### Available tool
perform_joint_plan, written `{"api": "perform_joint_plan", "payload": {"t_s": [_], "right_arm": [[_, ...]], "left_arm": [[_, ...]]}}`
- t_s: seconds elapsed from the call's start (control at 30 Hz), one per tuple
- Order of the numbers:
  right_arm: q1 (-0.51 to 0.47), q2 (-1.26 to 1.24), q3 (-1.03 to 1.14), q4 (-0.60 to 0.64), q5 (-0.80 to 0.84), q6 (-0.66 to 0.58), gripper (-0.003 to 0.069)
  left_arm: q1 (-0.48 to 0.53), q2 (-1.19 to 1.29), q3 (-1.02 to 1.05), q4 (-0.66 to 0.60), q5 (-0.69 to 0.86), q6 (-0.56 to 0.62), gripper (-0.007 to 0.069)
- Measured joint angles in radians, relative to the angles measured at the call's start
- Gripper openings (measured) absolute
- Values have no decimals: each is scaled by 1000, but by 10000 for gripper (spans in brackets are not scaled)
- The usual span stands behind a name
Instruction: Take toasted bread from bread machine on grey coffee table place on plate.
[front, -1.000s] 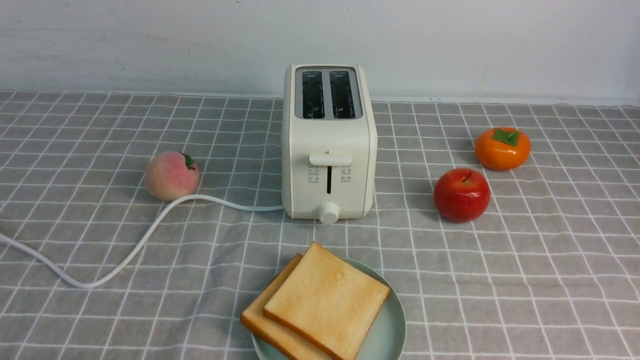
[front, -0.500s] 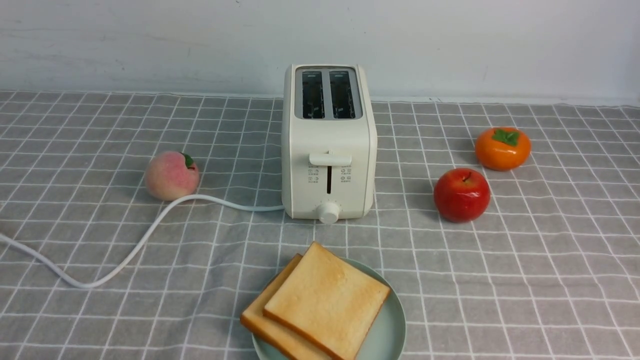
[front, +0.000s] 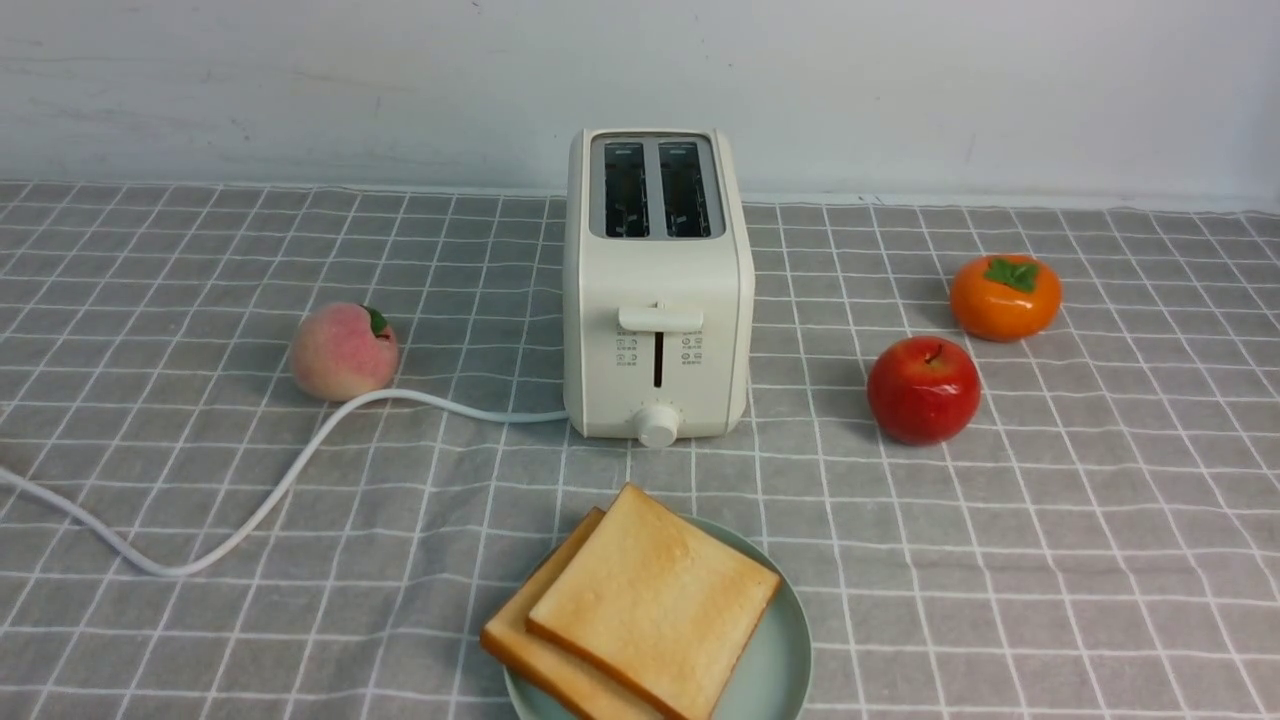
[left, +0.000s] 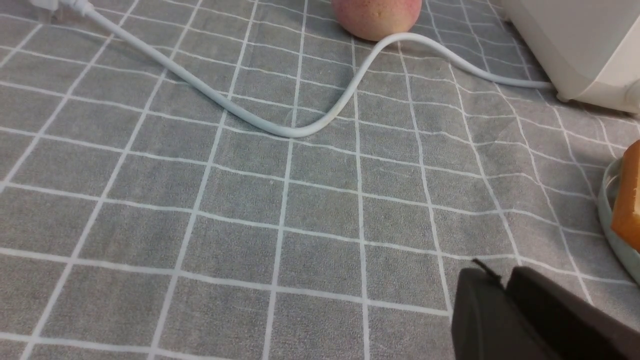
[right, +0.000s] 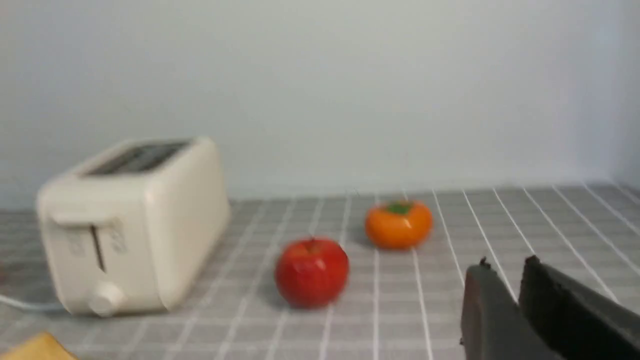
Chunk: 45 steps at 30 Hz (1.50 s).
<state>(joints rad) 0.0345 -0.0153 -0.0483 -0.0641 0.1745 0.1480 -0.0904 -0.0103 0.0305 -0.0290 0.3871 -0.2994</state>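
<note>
Front view first: the bread machine (front: 657, 300) stands upright mid-way back on the grey coffee table (front: 1050, 560), both of its slots dark. The toasted bread (front: 650, 600) is on the plate (front: 780, 660) just in front of it, two slices, the upper one overlapping the lower and hiding most of it. The plate's near edge is cut off by the frame.

Neither of my arms shows in that view. Over to the left wrist view: my left gripper (left: 502, 275) hangs low over the cloth, near the plate's rim but apart from it. Only the dark fingertips show, pressed so close I cannot tell whether a gap remains — nothing is between them.

Right wrist view, blurred: my right gripper (right: 505, 265) looks out level across the table, the fingers a thin slit apart, gripping nothing.

The count: one toaster, one plate, two slices, one peach (front: 343, 352), one apple (front: 923, 390), one persimmon (front: 1004, 297), and one white cord (front: 250, 510) that curls past the peach — its far end runs off the left edge.
</note>
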Motion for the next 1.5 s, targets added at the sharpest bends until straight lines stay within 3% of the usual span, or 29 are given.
{"api": "perform_joint_plan", "payload": {"t_s": [0.17, 1.5], "right_arm": [[-45, 0, 69, -2, 184, 2, 120], [-48, 0, 68, -3, 188, 3, 155]], "left_arm": [[0, 0, 0, 0, 1, 0, 71], [0, 0, 0, 0, 3, 0, 110]]}}
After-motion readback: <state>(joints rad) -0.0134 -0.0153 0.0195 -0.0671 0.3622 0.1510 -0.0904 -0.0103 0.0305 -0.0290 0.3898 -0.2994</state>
